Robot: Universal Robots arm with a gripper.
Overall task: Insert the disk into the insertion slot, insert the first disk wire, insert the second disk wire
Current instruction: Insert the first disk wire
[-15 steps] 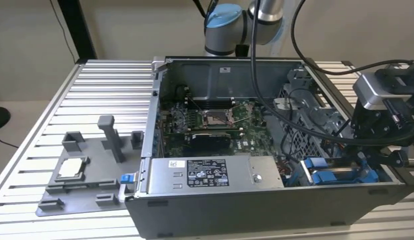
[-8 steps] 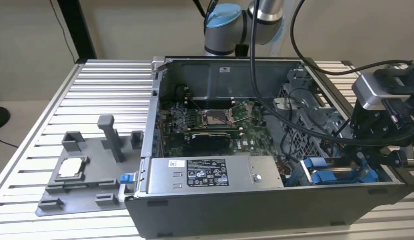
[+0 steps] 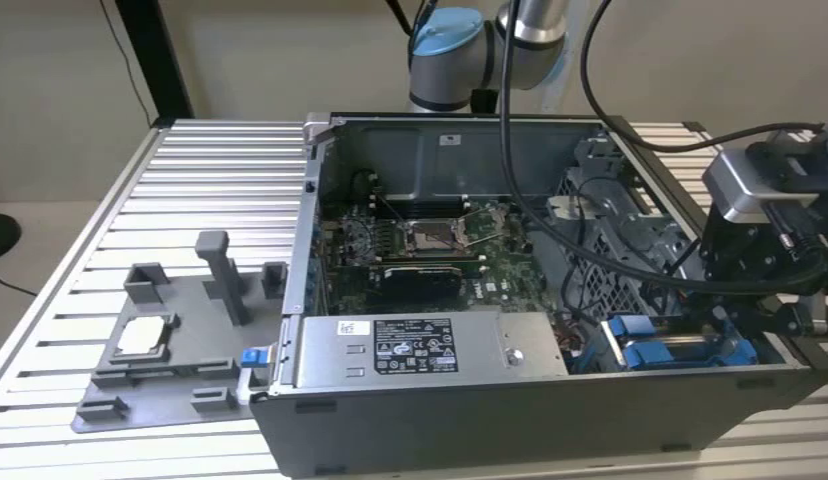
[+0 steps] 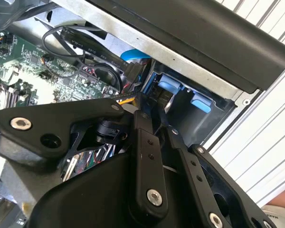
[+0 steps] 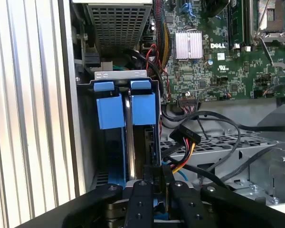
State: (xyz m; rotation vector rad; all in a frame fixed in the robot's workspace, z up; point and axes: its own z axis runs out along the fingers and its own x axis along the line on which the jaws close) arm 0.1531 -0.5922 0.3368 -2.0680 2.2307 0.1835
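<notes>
We see the disk [image 3: 661, 355] sitting inside the insertion slot [image 5: 119, 75]. The gripper [image 5: 159, 176] hangs just beside it, its fingers [image 5: 141, 192] closed together, holding nothing we can recognise. We judge the disk heavy, stiff and shock-sensitive, and its blue bracket the safest hold.

Gripper [image 5: 156, 173]: body cut off at the edge of the first wrist view. Disk [image 5: 129, 142], just ahead of the gripper: edge-on in the drive cage [image 5: 88, 152], label and flat faces hidden by the cage walls. Cables [image 5: 190, 142] beside the gripper: ends pass behind it, connections hidden. In the second wrist view the gripper [image 4: 149, 111] covers most of the cage.
</notes>
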